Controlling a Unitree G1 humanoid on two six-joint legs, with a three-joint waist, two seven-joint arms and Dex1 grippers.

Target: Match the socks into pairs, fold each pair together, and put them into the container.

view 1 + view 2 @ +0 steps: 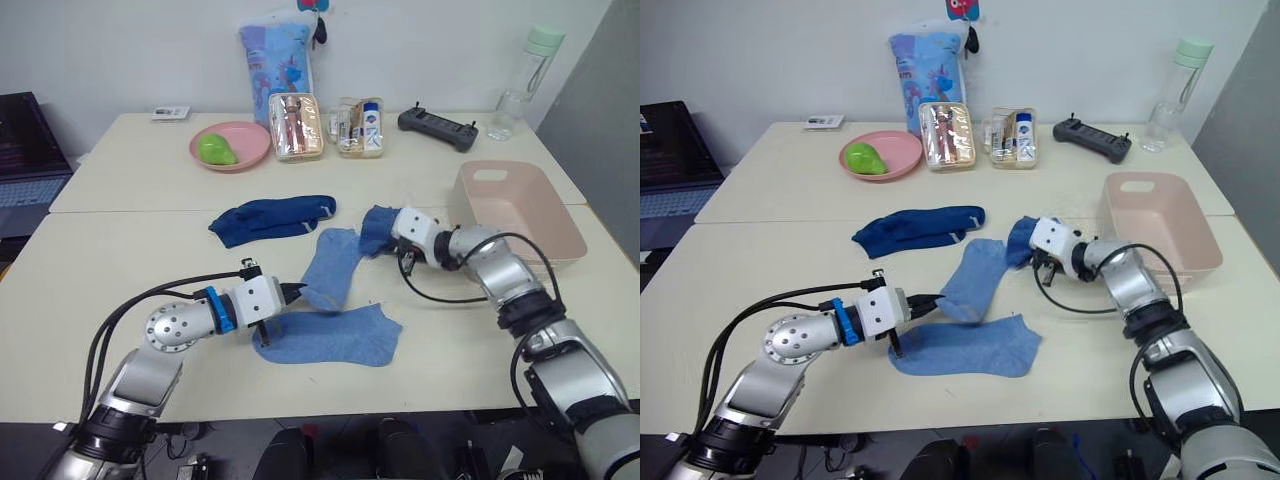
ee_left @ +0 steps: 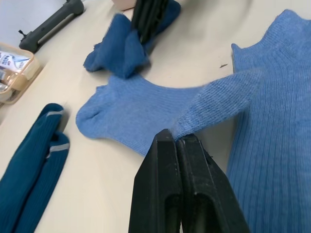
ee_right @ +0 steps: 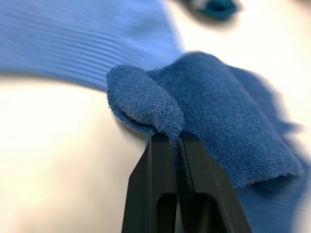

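Left wrist view: left gripper [image 2: 177, 141] pinching light sock [image 2: 146, 116] edge (right gripper [image 3: 167, 138] clamping darker sock [image 3: 233, 126]).

Pink plate [image 1: 232, 146], printed bag [image 1: 277, 55], black controller [image 1: 438, 126], bottle [image 1: 530, 75]

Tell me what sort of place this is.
Probably an office or lab room set up for a test: pale tables pushed together against a plain white wall, a laptop at the side, and a handheld controller lying among household props.
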